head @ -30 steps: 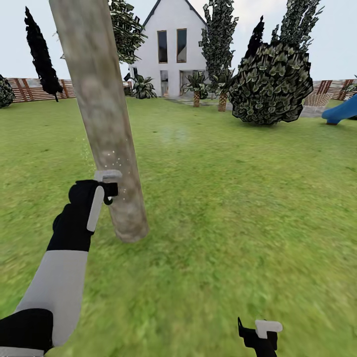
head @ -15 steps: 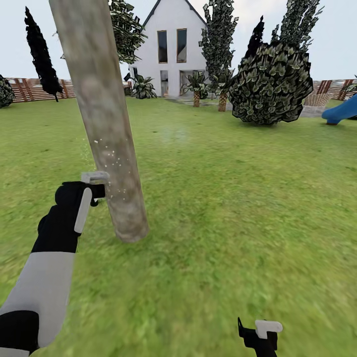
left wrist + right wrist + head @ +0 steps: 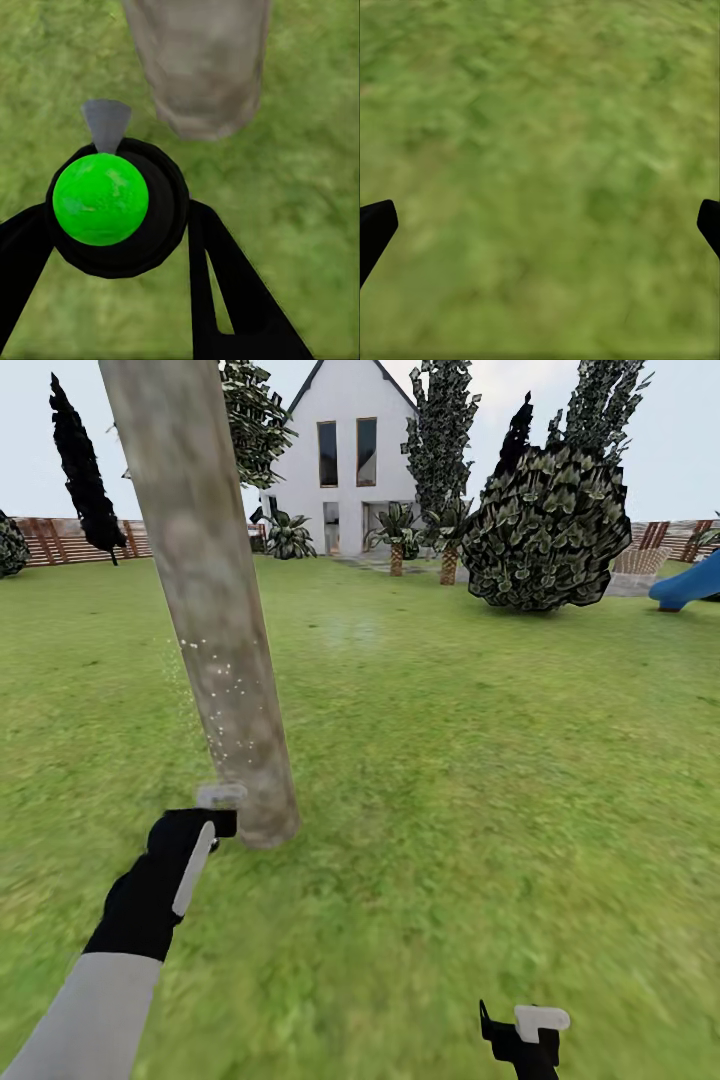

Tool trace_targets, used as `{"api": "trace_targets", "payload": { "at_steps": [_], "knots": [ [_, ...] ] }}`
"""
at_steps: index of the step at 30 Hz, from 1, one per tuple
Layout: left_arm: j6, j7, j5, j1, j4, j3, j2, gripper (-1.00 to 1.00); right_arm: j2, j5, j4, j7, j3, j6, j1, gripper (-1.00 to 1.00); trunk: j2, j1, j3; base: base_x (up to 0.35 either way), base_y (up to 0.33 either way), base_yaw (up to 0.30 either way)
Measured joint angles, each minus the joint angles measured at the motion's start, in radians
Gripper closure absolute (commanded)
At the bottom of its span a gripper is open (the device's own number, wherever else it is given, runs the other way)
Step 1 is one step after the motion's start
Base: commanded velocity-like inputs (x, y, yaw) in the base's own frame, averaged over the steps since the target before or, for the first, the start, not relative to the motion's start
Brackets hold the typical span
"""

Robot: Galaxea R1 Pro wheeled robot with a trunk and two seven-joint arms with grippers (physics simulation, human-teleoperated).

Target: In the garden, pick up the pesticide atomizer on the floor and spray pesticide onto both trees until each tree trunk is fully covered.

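Left end effector (image 3: 222,812): grasping pesticide atomizer (image 3: 112,206), nozzle beside tree trunk (image 3: 205,600) base. Right end effector (image 3: 528,1032), 5 o'clock: released over lawn (image 3: 480,760).

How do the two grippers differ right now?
The left gripper is raised beside the base of the trunk; the right gripper hangs low over bare grass. The left is shut on the atomizer; the right's fingers are spread wide, holding nothing. Both have black fingers.

Residential back garden: a mown lawn (image 3: 450,760) fronts a white gabled house (image 3: 345,455), enclosed by a brown slatted fence (image 3: 70,540). Trees, bushes and apparently a blue slide (image 3: 690,582) stand around.
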Motion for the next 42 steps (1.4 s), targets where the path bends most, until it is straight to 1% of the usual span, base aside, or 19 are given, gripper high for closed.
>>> {"api": "trace_targets", "payload": {
  "at_steps": [1,2,3,4,5,7,8,9,12,20,23,32,42],
  "knots": [
    [-0.023,0.001,0.001,0.008,0.023,0.000,-0.001,1.00,0.000,0.000,0.000,0.000,0.000,0.000,0.000,-1.00,0.000,0.000,0.000,0.000,0.000,0.000],
    [-0.054,0.001,0.003,0.013,0.072,0.002,-0.003,1.00,0.000,0.000,0.000,0.000,0.000,0.000,0.000,-1.00,0.000,0.000,0.000,0.000,0.000,0.000],
    [-0.149,0.002,-0.001,0.015,0.183,0.006,-0.006,1.00,0.000,0.000,0.000,0.001,0.000,0.000,0.000,-1.00,0.000,0.000,0.000,0.000,0.000,0.000],
    [-0.185,0.002,0.005,0.016,0.233,0.007,-0.007,1.00,0.000,0.000,0.000,0.001,0.000,0.000,0.000,-1.00,0.000,0.000,0.000,0.000,0.000,0.000],
    [-0.240,0.006,0.002,0.016,0.290,0.010,-0.007,1.00,0.000,0.000,0.000,0.001,0.000,0.000,0.000,-1.00,0.000,0.000,0.000,0.000,0.000,0.000],
    [-0.340,0.030,0.003,0.017,0.424,0.026,-0.007,1.00,0.000,0.000,0.000,0.001,0.000,0.000,0.000,-1.00,0.000,0.000,0.000,0.000,0.000,0.000],
    [-0.360,0.051,0.004,0.017,0.460,0.029,-0.008,1.00,-0.001,0.000,-0.001,0.001,0.000,0.000,0.001,-1.00,0.000,0.000,0.000,0.000,0.000,0.000],
    [-0.373,0.079,0.009,0.017,0.478,0.028,-0.021,1.00,-0.001,-0.001,-0.001,0.001,0.000,0.000,0.001,-1.00,0.000,0.000,0.000,0.000,0.000,0.000],
    [-0.376,0.092,0.007,0.016,0.486,0.027,-0.032,1.00,-0.003,-0.002,-0.001,0.002,0.000,0.000,0.000,-1.00,0.000,0.000,0.000,0.027,0.000,0.000],
    [-0.378,0.097,0.005,0.016,0.487,0.028,-0.034,1.00,-0.001,-0.003,-0.002,0.003,0.000,0.001,0.000,-1.00,0.000,0.000,0.000,0.263,-0.083,0.000],
    [-0.379,0.098,0.005,0.016,0.488,0.028,-0.034,1.00,-0.003,-0.003,-0.002,0.000,0.000,0.001,0.000,-1.00,0.000,0.000,0.000,0.184,-0.221,0.000],
    [-0.381,0.098,0.007,0.016,0.492,0.028,-0.034,1.00,-0.002,-0.003,-0.002,-0.001,0.000,0.000,0.000,-1.00,0.000,0.000,0.000,0.003,-0.274,0.260],
    [-0.381,0.098,0.009,0.016,0.497,0.028,-0.035,1.00,-0.002,-0.003,-0.002,-0.001,0.000,0.000,0.001,-1.00,0.000,0.000,0.000,0.000,-0.275,0.018]
  ]
}}
